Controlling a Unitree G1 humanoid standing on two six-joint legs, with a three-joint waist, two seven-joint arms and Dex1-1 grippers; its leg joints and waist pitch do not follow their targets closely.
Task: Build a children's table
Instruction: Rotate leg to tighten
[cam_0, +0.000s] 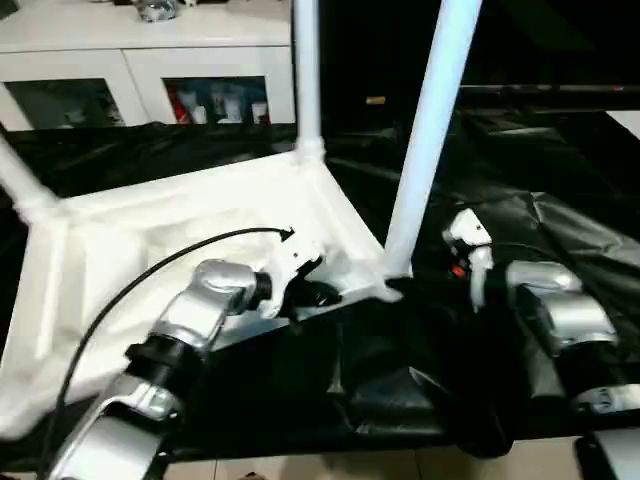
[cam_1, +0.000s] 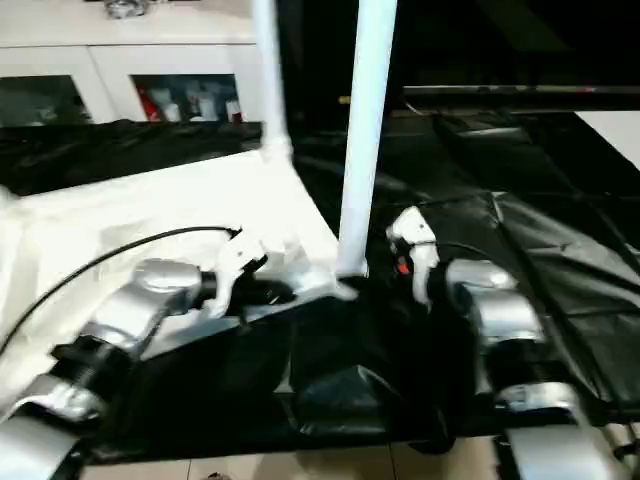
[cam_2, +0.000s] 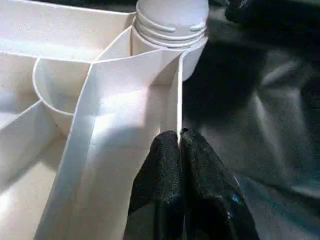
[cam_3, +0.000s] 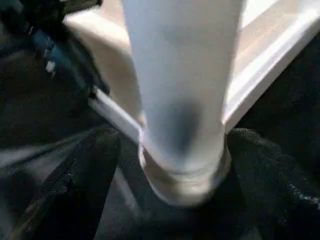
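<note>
left gripper (cam_2: 180, 145): black fingers pressed together, pinching the thin rim wall of the table near its corner
right gripper (cam_3: 170, 165): 2 black fingers (cam_3: 95, 170) spread wide, one on each side of the nearest leg's base — not touching it
children's table (cam_0: 200, 215): small all-white plastic table lying upside down on black plastic sheeting (cam_0: 560, 220), ribbed underside up
legs: nearest white round tube leg (cam_0: 430, 130) upright at the near corner; another (cam_0: 306, 70) behind it
far: white cabinet with glass-fronted compartments (cam_0: 150, 60)

White table (cam_0: 190, 215); black sheet (cam_0: 560, 230)
</note>
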